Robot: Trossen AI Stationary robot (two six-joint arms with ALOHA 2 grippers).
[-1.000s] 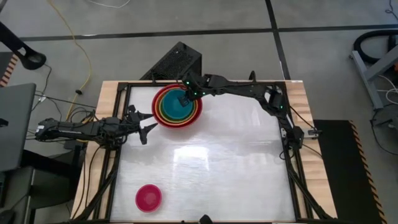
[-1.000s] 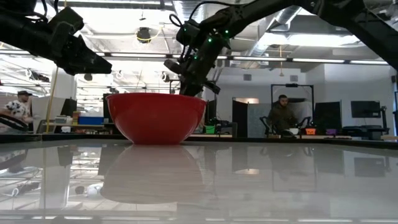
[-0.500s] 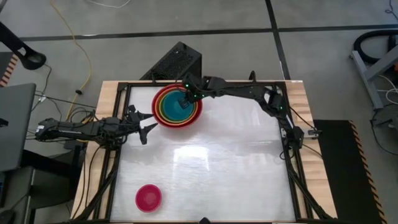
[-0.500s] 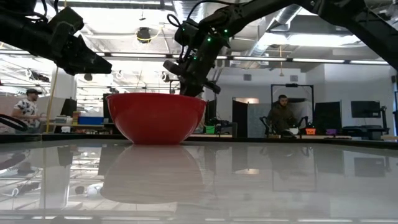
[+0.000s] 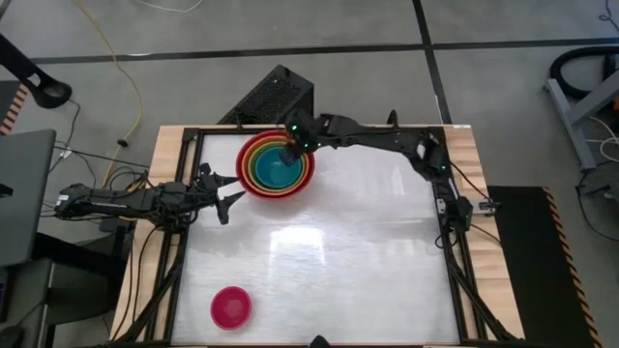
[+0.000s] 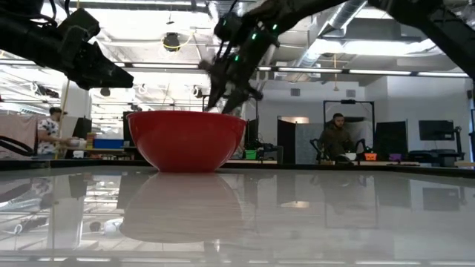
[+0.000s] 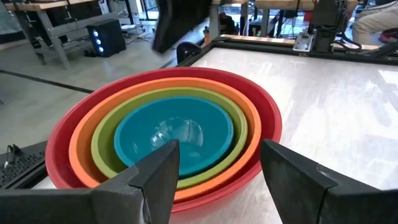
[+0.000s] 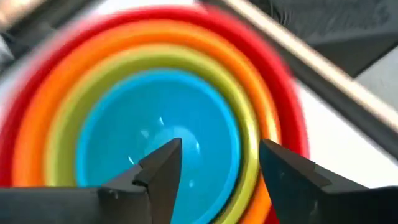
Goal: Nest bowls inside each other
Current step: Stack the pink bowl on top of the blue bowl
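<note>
Four bowls sit nested at the table's far left: the red bowl (image 5: 245, 166) outermost and standing on the table, then the orange bowl (image 7: 84, 134), the lime green bowl (image 7: 102, 140) and the teal bowl (image 5: 278, 171) innermost. My right gripper (image 5: 293, 148) hangs open just above the stack's far rim, clear of it, and looks down into the teal bowl (image 8: 155, 124). The small magenta bowl (image 5: 231, 306) stands alone near the table's near left corner. My left gripper (image 5: 232, 198) waits open at the left edge, pointing at the stack.
The glossy table top (image 5: 368, 251) stretches bare to the right of and nearer than the stack. A black box (image 5: 276, 95) stands on the floor just beyond the far edge. People sit in the room behind the table, seen in the low view.
My right gripper has opened and let go of the teal bowl's far rim, then risen a little above the stack. The teal bowl stays nested in the lime green one.
</note>
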